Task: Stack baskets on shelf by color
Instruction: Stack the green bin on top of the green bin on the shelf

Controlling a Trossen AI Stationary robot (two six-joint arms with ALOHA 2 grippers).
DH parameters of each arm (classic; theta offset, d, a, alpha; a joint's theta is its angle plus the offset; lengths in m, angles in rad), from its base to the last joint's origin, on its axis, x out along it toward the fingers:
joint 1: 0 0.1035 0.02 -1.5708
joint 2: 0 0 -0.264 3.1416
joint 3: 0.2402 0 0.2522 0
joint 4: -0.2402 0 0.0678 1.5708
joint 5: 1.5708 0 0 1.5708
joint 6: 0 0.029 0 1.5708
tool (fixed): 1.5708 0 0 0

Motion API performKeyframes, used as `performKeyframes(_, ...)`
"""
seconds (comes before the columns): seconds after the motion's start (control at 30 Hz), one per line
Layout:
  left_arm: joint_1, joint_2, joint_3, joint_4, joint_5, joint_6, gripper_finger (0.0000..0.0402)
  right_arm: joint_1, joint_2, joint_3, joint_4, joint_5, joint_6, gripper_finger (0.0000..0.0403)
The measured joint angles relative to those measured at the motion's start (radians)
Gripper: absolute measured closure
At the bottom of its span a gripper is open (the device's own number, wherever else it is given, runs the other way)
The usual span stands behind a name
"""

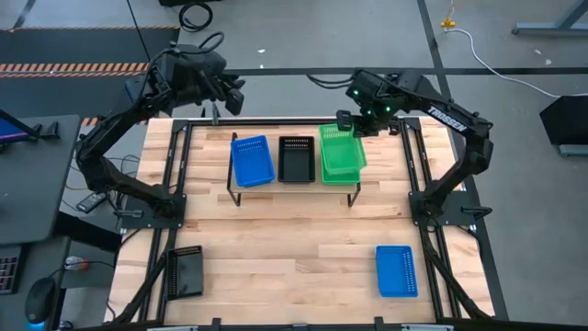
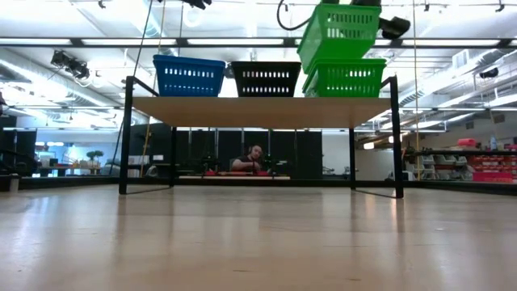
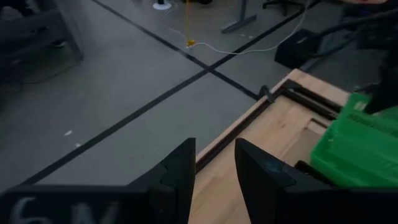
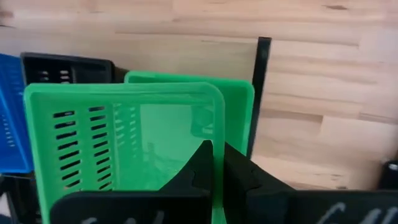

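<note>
The upper green basket [image 1: 342, 147] hangs tilted from the right tool [image 4: 216, 163], whose fingers are pinched shut on its rim. Directly beneath the tool, a second green basket [image 2: 349, 79] already rests on the shelf [image 2: 258, 111], at the end nearest that arm. The held basket's low edge looks close to or touching the seated one; the high edge is well clear.

The step in hand appears to be nesting green into green. To do it well, the tool should level the basket first, square its walls with the one below, then lower straight down and let go only once it sits flat.

Farther from the right tool along the shelf sit a black basket [image 1: 295, 160] and then a blue basket [image 1: 252, 161]. A loose blue basket [image 1: 396, 271] and a loose black basket [image 1: 186, 272] wait on the counter [image 1: 294, 248], well apart from it.

The left tool [image 3: 214, 180] hovers beyond the counter's far edge, empty, fingers slightly parted.
</note>
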Motion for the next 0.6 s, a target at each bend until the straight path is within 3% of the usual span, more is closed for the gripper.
performKeyframes(0.17, 0.005, 0.002, 0.0, 0.02, 0.057, -0.004, 0.0283, 0.001, -0.032, -0.06, 0.056, 0.027, 0.024, 0.0388)
performKeyframes(0.6, 0.004, 0.002, 0.0, 0.03, 0.085, -0.04, 0.0283, 0.032, -0.041, -0.174, 0.138, 0.024, 0.05, 0.0387)
